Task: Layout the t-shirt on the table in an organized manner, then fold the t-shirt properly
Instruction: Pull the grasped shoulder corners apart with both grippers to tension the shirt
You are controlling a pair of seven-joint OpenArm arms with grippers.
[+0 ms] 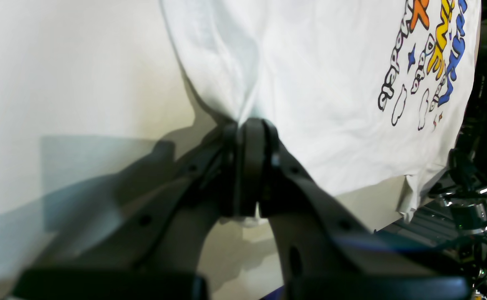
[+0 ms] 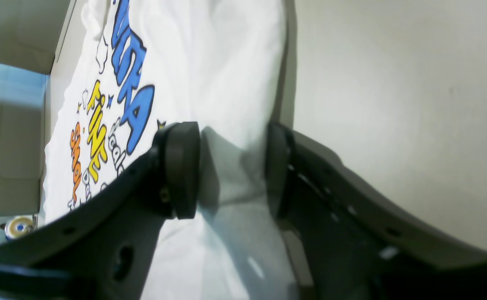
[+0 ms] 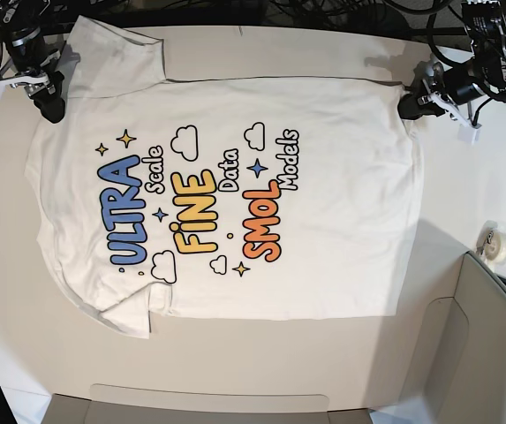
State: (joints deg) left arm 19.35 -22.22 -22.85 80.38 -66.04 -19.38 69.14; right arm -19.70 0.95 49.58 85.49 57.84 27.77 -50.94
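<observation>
Base view shows the t-shirt (image 3: pixel 226 199) spread print-up on the desk (image 3: pixel 235 371). My left jaws (image 1: pixel 249 125), at two o'clock, are pinched together on its hem corner, keeping the cloth taut; my right jaws (image 2: pixel 231 166), at ten o'clock, stand apart straddling the shoulder.

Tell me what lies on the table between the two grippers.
In the base view, only the t-shirt spans the stretch from the right gripper to the left gripper: its top edge, print facing up, on the table.
</observation>
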